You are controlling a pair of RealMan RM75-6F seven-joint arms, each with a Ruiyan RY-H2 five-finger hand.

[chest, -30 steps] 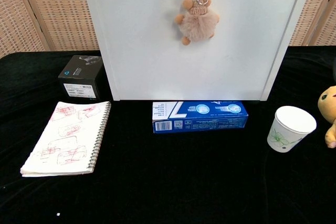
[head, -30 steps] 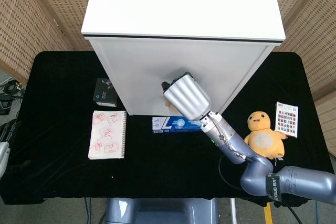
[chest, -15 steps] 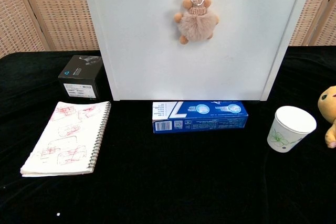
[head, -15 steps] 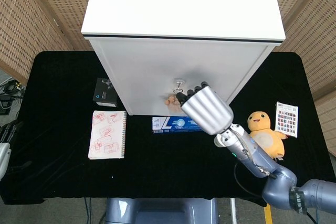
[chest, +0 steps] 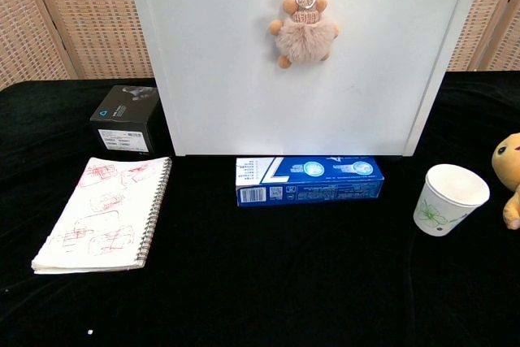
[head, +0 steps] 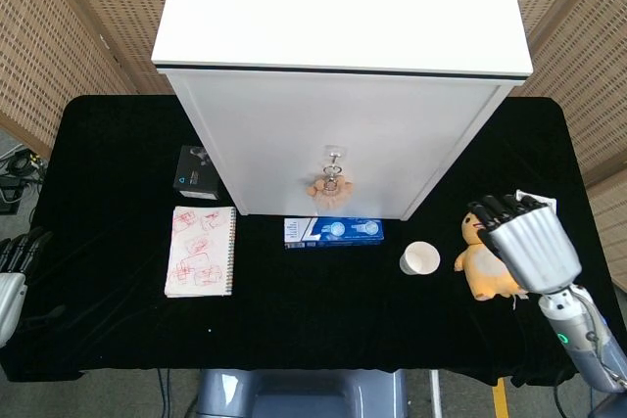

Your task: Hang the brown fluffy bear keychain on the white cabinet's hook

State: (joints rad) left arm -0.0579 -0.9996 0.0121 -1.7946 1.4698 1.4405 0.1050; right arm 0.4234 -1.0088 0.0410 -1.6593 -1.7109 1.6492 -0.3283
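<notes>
One bear keychain (chest: 302,29) hanging free, right robot hand (head: 523,241) withdrawn.

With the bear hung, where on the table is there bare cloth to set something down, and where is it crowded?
Bare black cloth runs along the front edge, below the spiral notebook and the blue box. More lies left of the notebook. The right side is crowded: paper cup, yellow plush toy, and the right hand above it.

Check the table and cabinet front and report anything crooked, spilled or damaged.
Nothing stands out. The bear keychain hangs by its ring on the white cabinet, the paper cup stands upright, and the blue box lies flat.
</notes>
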